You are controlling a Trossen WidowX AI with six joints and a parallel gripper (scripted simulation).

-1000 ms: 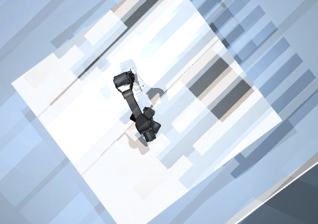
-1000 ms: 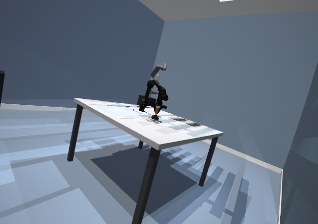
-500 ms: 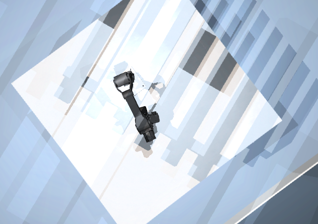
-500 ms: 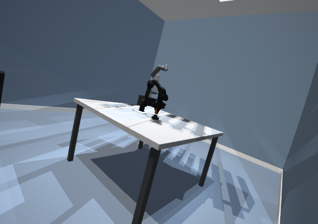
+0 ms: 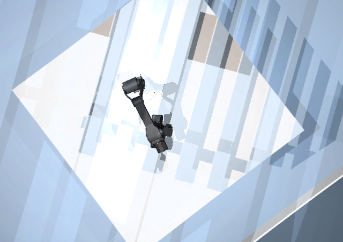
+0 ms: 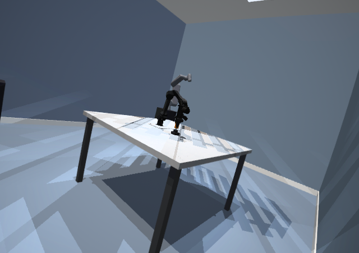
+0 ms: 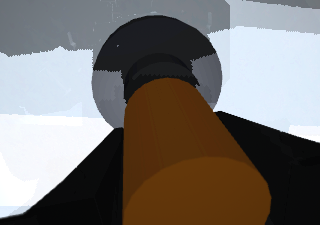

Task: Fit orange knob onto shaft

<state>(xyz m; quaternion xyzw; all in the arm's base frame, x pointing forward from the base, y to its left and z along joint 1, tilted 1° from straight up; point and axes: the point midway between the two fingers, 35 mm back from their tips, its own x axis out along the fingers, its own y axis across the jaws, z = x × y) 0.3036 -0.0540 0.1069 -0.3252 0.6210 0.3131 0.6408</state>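
Note:
The orange knob (image 6: 176, 126) (image 7: 165, 120) is a long cylinder, held upright in the exterior view. My gripper (image 6: 176, 123) (image 7: 169, 128) is shut on it, with a dark finger on each side in the wrist view. The round pedestal (image 6: 174, 133) (image 7: 106, 92) is a dark grey disc with a raised black centre, directly below the knob. The knob's lower end overlaps that raised centre in the wrist view. The shaft, the knob's hole and both flat sides are hidden, and I cannot tell how far down the knob sits. The top view shows neither knob nor pedestal clearly.
My black arm (image 5: 143, 113) (image 6: 165, 104) reaches over the white table (image 5: 69, 75) (image 6: 188, 151) from its base. A dark panel (image 6: 158, 111) and a grey arm-like shape (image 6: 179, 79) show behind it. Striped shadows and bright patches cross the table.

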